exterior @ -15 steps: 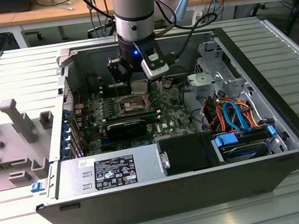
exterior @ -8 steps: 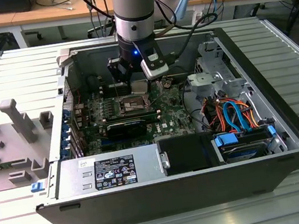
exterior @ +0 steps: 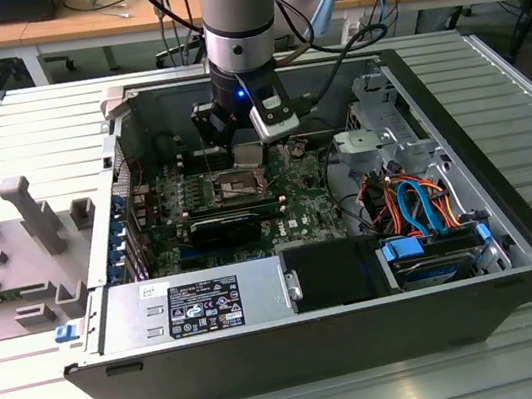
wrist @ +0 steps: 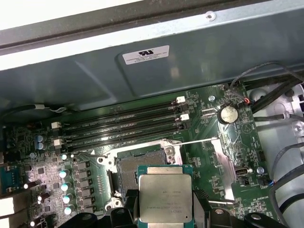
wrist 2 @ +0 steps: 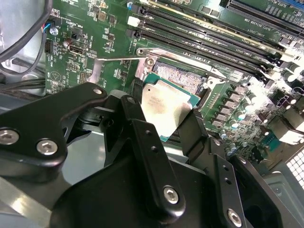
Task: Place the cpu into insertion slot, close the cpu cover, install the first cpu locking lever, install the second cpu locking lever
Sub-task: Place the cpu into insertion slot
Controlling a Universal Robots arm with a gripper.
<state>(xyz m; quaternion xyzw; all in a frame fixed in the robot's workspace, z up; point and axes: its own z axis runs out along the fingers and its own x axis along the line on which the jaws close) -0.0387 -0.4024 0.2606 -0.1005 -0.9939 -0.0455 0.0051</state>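
My gripper (exterior: pixel 241 151) hangs inside an open computer case, shut on the cpu (wrist: pixel 165 197). This is a flat square chip with a silver top and green edge, pinched at two opposite sides by the black fingers (wrist 2: pixel 135 111). The cpu (wrist 2: pixel 164 109) hovers just above the insertion slot (wrist: pixel 142 164), partly overlapping it and not seated. The slot (wrist 2: pixel 178 73) lies uncovered, its dark centre and silver rim showing. A silver plate (wrist 2: pixel 96 71) beside the slot looks like the cpu cover swung open. A thin lever rod (wrist: pixel 199 141) juts out from the rim.
The green motherboard (exterior: pixel 293 210) carries long black memory slots (wrist: pixel 123 126) next to the socket, capacitors (wrist: pixel 64 180) and a coin battery (wrist: pixel 229 114). Loose cables (wrist: pixel 280 95), a drive bay with blue and orange wires (exterior: pixel 419 206) and the case walls (exterior: pixel 269 346) hem in the arm.
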